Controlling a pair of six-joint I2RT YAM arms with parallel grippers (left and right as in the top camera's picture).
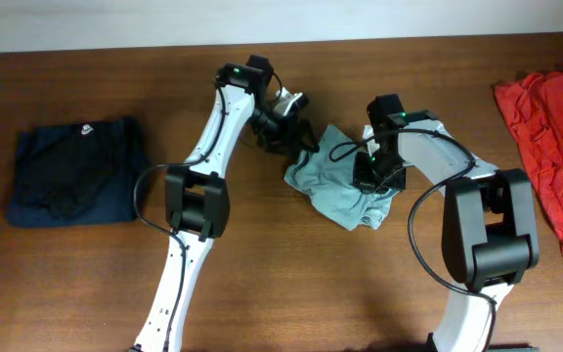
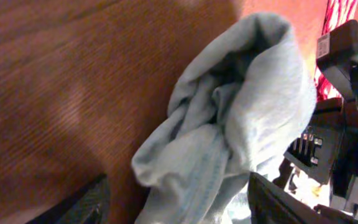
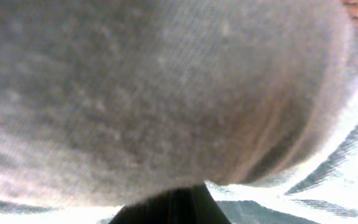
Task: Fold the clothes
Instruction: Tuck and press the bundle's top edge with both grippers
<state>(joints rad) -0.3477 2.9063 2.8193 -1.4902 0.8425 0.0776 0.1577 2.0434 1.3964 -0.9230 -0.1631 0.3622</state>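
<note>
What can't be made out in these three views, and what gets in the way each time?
Right gripper fingertips: overhead, hidden by its own wrist; right wrist view, blurred pale T-shirt fills the frame.
Red garment: overhead, cut off at the right edge.
Navy garment logo: overhead, too small to read.

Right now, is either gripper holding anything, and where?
Right gripper is shut on the shirt, at its right side. Left gripper is open around the left edge, holding nothing.

One pale grey-blue T-shirt [image 1: 335,181], one navy garment [image 1: 76,171], one red garment [image 1: 555,127], two robot arms [image 1: 189,196] [image 1: 487,230], one table [image 1: 311,293]
</note>
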